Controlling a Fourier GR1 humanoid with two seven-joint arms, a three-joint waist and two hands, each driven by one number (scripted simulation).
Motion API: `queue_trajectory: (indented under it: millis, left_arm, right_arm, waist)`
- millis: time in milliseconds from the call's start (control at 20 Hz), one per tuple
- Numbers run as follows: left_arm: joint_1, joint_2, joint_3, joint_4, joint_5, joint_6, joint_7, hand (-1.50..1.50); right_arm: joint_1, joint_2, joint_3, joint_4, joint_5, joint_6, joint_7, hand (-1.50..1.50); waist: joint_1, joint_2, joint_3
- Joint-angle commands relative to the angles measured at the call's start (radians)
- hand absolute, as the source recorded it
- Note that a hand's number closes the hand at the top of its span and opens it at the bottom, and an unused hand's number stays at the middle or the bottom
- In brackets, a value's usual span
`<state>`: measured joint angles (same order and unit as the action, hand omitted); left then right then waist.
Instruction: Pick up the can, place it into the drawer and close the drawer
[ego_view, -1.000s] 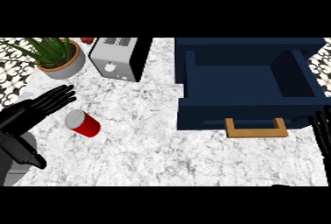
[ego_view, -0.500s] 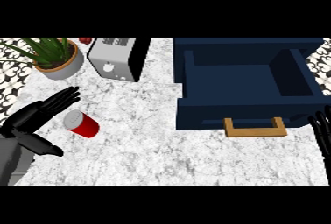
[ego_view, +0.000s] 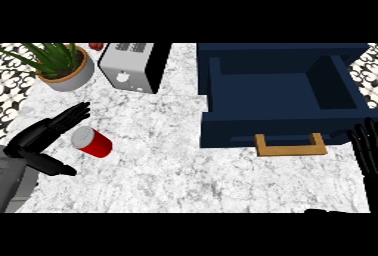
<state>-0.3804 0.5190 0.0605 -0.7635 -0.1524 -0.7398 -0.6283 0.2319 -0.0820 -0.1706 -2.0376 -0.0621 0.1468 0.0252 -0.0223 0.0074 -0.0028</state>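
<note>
Left hand (ego_view: 46, 134) now sits at the left of the frame, fingers extended and spread, thumb pointing toward the lower right, so it is open and grips nothing. Compared with a second ago it has shifted only slightly and is still open beside the red can (ego_view: 93, 142), which lies on its side on the marble counter (ego_view: 170, 170), silver top toward the upper left; the can itself has not shifted. Fingertips reach just above and left of the can, the palm just beside it; contact cannot be confirmed. Judgement: this is the approach phase, with the grasp not yet made, and the fingers must wrap the can body next. The navy drawer (ego_view: 280, 127) stands open at the upper right, its interior bare, its wooden handle (ego_view: 290, 145) facing the lower edge, well apart from the can. Right hand (ego_view: 364, 150) rests at the right edge, fingers straight and up, unchanged. Potted plant (ego_view: 63, 65) and toaster (ego_view: 133, 67) stay at the upper left, clear of the path.
</note>
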Motion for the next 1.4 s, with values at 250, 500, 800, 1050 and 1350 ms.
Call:
queue_trajectory:
  millis: [250, 500, 800, 1050, 1350]
  left_arm:
    - [-0.057, 0.068, -0.062, 0.172, -0.028, -0.138, -0.237, -1.50]
    - [-0.081, -0.008, -0.120, 0.287, -0.077, -0.023, -0.286, -1.50]
    - [-0.109, -0.012, -0.140, 0.333, -0.067, -0.030, -0.322, -1.50]
    - [-0.137, -0.005, -0.152, 0.394, -0.065, -0.025, -0.345, -1.50]
    - [-0.170, -0.057, -0.183, 0.452, -0.090, 0.043, -0.356, -1.50]
  right_arm:
    - [0.051, 0.018, 0.013, -0.015, 0.013, 0.012, -0.030, -1.50]
    - [-0.035, 0.014, 0.020, -0.006, 0.018, -0.011, 0.012, -1.50]
    - [0.038, 0.028, 0.010, -0.025, 0.011, 0.003, -0.025, -1.50]
    - [0.067, 0.040, 0.048, -0.096, 0.019, 0.009, 0.007, -1.50]
    - [0.045, 0.018, 0.009, -0.084, -0.008, 0.016, 0.020, -1.50]
  waist:
    - [-0.008, 0.000, 0.000]
    - [-0.010, 0.006, -0.002]
    - [-0.015, 0.002, -0.001]
    - [-0.023, 0.003, -0.002]
    - [-0.024, 0.006, -0.002]
